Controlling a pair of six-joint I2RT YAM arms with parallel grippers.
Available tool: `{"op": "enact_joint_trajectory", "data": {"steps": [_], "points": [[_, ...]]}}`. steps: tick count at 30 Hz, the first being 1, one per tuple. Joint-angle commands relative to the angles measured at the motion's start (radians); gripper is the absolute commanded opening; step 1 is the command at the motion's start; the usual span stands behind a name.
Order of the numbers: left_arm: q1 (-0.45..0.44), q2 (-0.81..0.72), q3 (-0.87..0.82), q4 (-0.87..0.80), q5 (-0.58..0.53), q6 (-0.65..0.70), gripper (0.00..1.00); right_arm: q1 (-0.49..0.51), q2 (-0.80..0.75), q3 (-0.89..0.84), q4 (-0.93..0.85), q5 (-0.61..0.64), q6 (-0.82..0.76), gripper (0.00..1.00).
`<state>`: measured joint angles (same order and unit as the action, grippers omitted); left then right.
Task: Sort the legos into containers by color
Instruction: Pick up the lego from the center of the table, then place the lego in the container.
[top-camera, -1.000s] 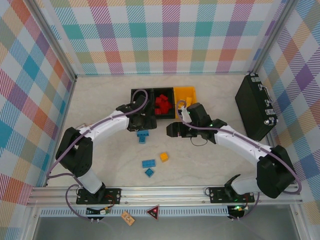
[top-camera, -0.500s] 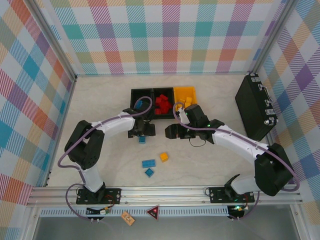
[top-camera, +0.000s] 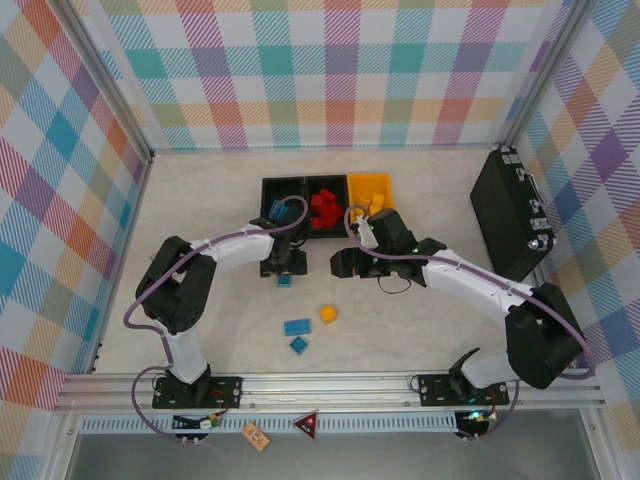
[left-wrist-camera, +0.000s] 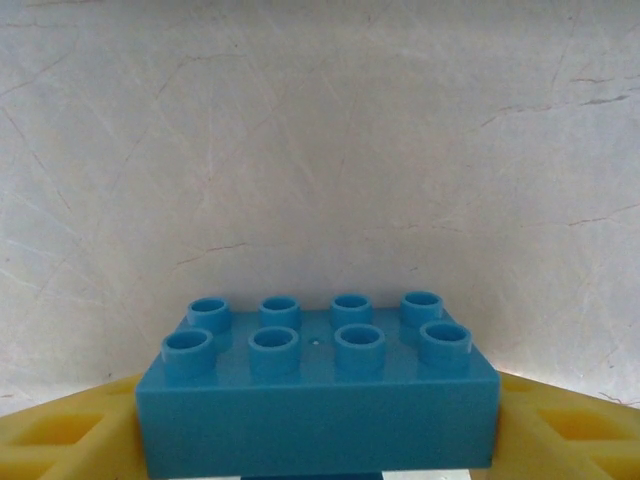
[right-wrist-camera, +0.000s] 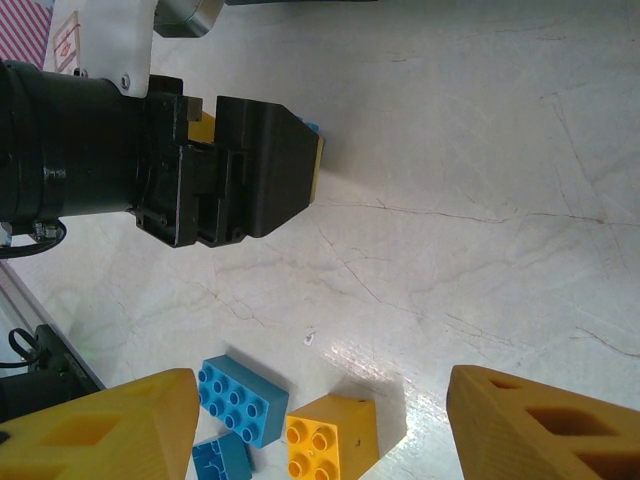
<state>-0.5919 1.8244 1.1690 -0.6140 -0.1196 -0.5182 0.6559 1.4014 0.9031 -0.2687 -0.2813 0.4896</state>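
My left gripper (top-camera: 286, 272) is closing on a blue lego (top-camera: 287, 281) just in front of the containers. In the left wrist view this eight-stud blue lego (left-wrist-camera: 318, 395) sits between the yellow fingers (left-wrist-camera: 60, 430). My right gripper (top-camera: 340, 264) is open beside it, its yellow fingers (right-wrist-camera: 545, 420) wide apart with nothing between them. Four loose legos lie on the table: a blue one (top-camera: 297, 327), a yellow one (top-camera: 328, 314) and two small blue ones (top-camera: 299, 345). The left black bin (top-camera: 268, 186) holds a blue lego, the middle black bin (top-camera: 325, 183) red ones, the yellow bin (top-camera: 384, 183) yellow ones.
A large black case (top-camera: 512, 215) with metal latches stands at the right wall. The left gripper's black body (right-wrist-camera: 200, 170) shows close by in the right wrist view. A metal frame rail runs along the near edge.
The left arm has come down to the blue lego, uncovering more of the left bin. The right gripper has hardly moved.
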Motion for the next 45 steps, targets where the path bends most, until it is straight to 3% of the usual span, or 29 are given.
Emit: {"op": "enact_joint_trajectory", "data": {"steps": [1, 10, 17, 26, 33, 45], "points": [[0.010, 0.021, 0.012, 0.006, -0.026, 0.025, 0.72, 0.010, 0.008, 0.017, 0.020, -0.001, -0.006, 0.67], [0.019, 0.029, 0.041, -0.009, -0.037, 0.045, 0.55, 0.011, 0.012, 0.012, 0.035, -0.002, 0.003, 0.66], [0.020, -0.047, 0.054, -0.046, -0.047, 0.056, 0.54, 0.013, 0.007, 0.006, 0.047, 0.002, 0.003, 0.66], [0.076, -0.072, 0.192, -0.116, 0.011, 0.064, 0.54, 0.013, 0.012, 0.053, 0.021, 0.044, -0.001, 0.66], [0.150, -0.005, 0.338, -0.104, 0.062, 0.017, 0.53, 0.013, 0.016, 0.073, 0.026, 0.050, 0.004, 0.66], [0.209, 0.208, 0.619, -0.153, 0.005, 0.034, 0.53, 0.012, -0.022, 0.033, 0.035, 0.074, 0.030, 0.66]]}}
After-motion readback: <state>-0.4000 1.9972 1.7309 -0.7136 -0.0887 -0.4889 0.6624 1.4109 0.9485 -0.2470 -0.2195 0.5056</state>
